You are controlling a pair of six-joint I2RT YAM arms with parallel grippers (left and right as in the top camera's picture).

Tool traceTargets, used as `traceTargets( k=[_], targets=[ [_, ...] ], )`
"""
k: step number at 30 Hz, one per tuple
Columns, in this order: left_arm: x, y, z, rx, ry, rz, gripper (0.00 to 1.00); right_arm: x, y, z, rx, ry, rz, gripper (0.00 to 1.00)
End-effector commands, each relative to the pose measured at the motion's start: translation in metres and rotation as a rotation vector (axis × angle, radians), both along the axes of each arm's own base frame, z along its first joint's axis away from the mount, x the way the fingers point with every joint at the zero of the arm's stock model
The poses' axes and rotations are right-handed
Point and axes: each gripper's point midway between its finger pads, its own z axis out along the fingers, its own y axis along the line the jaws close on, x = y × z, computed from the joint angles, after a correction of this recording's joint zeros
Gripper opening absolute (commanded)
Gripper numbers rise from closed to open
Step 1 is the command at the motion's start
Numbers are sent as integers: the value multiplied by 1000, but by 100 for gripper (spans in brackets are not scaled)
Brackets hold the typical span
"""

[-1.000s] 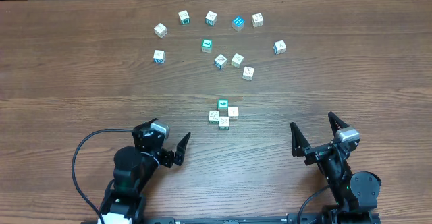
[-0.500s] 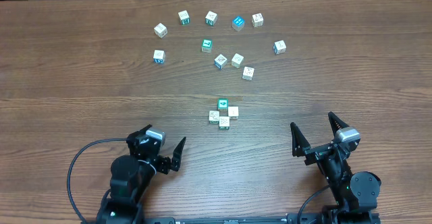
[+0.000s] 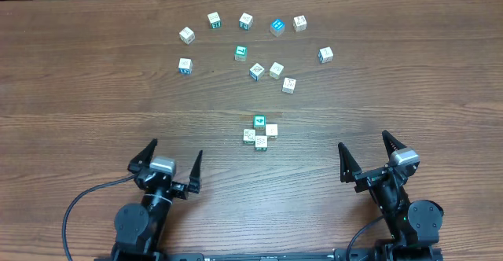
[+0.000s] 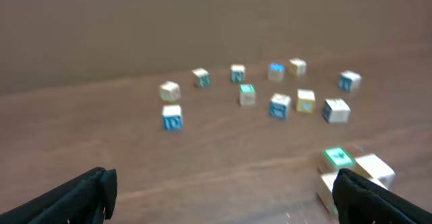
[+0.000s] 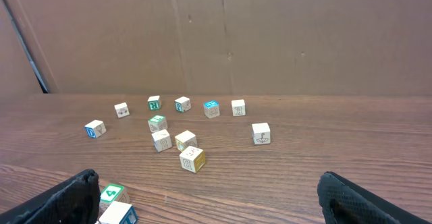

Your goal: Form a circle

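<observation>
The cubes are small, sharp-edged blocks of pale wood with white or teal faces and printed marks. They are not in a ring. Four of them form a tight cluster (image 3: 260,132) near the middle of the table (image 3: 78,96), a brown surface with long, fine wood grain. These four touch one another, and the one farthest from the arms shows a teal top (image 3: 259,120).

Beyond the cluster, on the side away from the arms, eleven loose cubes (image 3: 276,70) lie spread out and apart from each other. Five make a loose arc at the far edge of the spread. One bright blue-topped cube (image 3: 277,27) sits in that arc.

On the near side of the cluster and to its left, the left gripper (image 3: 176,148) is released, its dark pointed fingers splayed wide with nothing between them. To the cluster's right, also on the near side, the right gripper (image 3: 363,141) stands spread the same way and empty. Both are well apart from the cluster.

A black cable (image 3: 78,206) loops beside the left arm. In the right wrist view, a plain cardboard wall (image 5: 270,35) rises past the loose cubes.
</observation>
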Motion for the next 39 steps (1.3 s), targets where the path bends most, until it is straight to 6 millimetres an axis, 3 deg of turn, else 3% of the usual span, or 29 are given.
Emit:
traceTargets(
  k=[1, 39],
  targets=[
    [0, 7, 5, 4, -27, 33, 100, 1, -2, -2, -4, -6, -11, 100],
    [0, 9, 6, -6, -29, 38, 99, 1, -2, -2, -5, -5, -11, 100]
  ],
)
